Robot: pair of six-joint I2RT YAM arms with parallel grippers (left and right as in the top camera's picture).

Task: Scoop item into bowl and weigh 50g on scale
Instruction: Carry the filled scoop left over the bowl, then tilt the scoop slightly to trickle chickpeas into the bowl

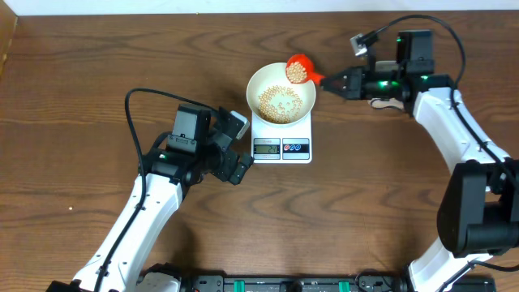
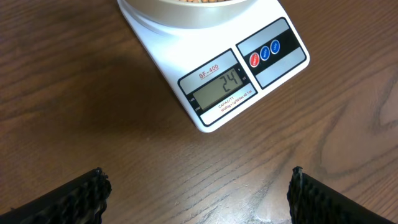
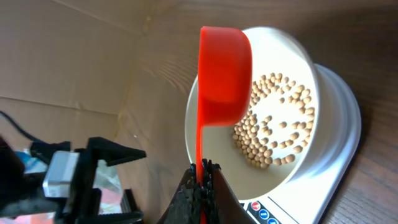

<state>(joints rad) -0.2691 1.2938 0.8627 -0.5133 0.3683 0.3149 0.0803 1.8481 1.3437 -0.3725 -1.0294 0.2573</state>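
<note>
My right pincer [image 1: 328, 80] is clenched on the handle of a red scoop [image 1: 298, 69], with both fingers pinching the thin handle in the wrist view [image 3: 202, 171]. The scoop cup [image 3: 224, 78] hangs over the far right rim of the white bowl [image 1: 258, 81] and has soybeans in it. More soybeans [image 1: 280, 101] lie loose in the bowl bottom [image 3: 280, 124], a thin layer that doesn't cover it. The bowl sits on the white kitchen scale [image 1: 281, 147] at mid table. The scale display [image 2: 222, 87] reads 24, and its red and blue buttons [image 2: 264, 53] are right of it. My left pincer [image 1: 239, 146] is released, jaws wide and holding nothing. It's low over the wooden table [image 1: 81, 81], just left of the scale's near end, and faces the display.
</note>
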